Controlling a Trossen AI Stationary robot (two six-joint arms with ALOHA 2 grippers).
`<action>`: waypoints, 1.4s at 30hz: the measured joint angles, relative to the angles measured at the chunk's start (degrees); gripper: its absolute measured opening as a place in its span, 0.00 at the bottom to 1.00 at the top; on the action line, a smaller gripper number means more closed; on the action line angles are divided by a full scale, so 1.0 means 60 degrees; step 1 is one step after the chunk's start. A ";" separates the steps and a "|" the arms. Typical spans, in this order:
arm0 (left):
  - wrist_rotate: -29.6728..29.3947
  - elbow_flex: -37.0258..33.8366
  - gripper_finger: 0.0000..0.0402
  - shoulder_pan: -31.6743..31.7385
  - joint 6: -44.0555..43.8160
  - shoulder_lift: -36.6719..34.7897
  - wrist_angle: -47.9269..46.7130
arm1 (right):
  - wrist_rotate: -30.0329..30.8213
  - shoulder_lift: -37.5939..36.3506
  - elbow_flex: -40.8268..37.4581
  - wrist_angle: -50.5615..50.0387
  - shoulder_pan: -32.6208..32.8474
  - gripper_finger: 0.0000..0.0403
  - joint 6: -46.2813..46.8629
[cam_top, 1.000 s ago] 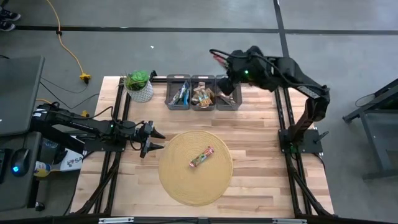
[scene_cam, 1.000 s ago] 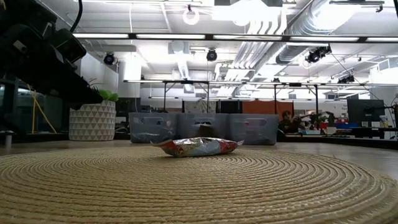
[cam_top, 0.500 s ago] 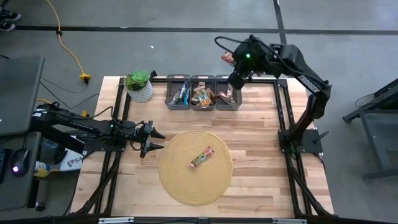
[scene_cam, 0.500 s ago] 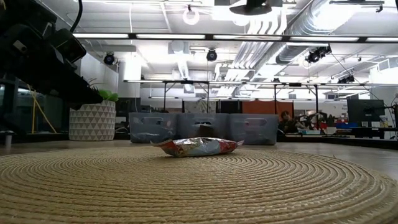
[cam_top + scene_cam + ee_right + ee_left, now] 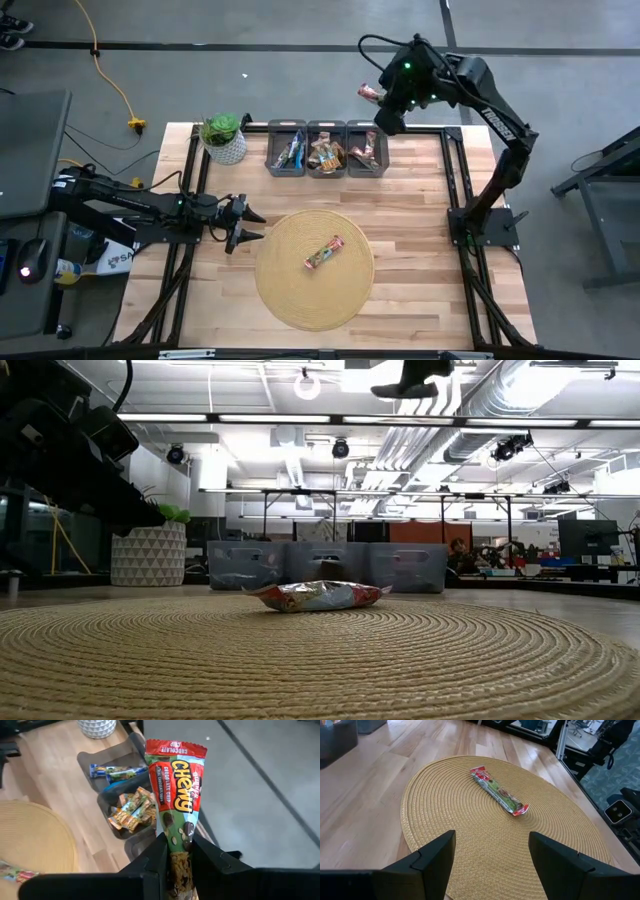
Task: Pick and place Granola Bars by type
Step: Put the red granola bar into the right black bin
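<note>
Holding a red chocolate-chip bar (image 5: 176,785) by one end, the right gripper (image 5: 378,96) is hanging high above the far right corner of the table (image 5: 420,230), over the rightmost of three grey bins (image 5: 326,149), jaws clamped on the wrapper. The bar is sticking straight out with no droop, so it is looking light and fairly stiff; the foil is glossy and likely slippery, and a pinch near the end is risking swing or slip, so mid-length across the flat faces is looking like the safer hold. The bins are holding the sorted granola bars: blue ones (image 5: 116,770) in the bin nearest the potted plant (image 5: 223,137), tan ones (image 5: 131,809) in the middle. One more red bar (image 5: 498,795) is lying flat and diagonal near the centre of the round woven mat (image 5: 290,290); the ribbed weave is giving fingertips little room to get under it. The left gripper (image 5: 248,226) is waiting just beside the mat's edge, fingers (image 5: 432,860) spread wide, empty. The table is pale wood planks in a black frame; beyond it is an open workshop with concrete floor, ceiling ducts and desks.
</note>
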 joint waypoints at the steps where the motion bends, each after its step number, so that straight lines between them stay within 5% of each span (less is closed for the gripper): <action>1: -0.0003 0.0000 0.62 0.0000 0.0001 0.0000 0.0000 | -0.0213 -0.0127 -0.0399 0.0279 -0.0114 0.15 -0.0044; 7: 0.0000 0.0001 0.62 -0.0003 -0.0002 0.0004 0.0000 | -0.1173 -0.1166 -0.4325 0.3791 -0.0427 0.15 -0.0003; 19: 0.0000 0.0003 0.62 -0.0002 -0.0003 0.0000 0.0000 | -0.0435 -0.1628 -1.0791 1.0296 -0.0941 0.15 0.3018; 28: 0.0000 0.0001 0.62 0.0000 0.0001 0.0000 0.0000 | -0.0268 -0.1628 -1.2805 1.2241 -0.1221 0.16 0.4203; 37: 0.0000 0.0003 0.62 0.0000 0.0000 0.0004 0.0000 | -0.0193 -0.1624 -1.3797 1.2941 -0.1225 0.28 0.3939; 42: -0.0003 0.0001 0.62 -0.0002 -0.0001 0.0002 0.0000 | -0.1047 -0.1635 -1.3899 1.3785 -0.1225 0.35 0.3098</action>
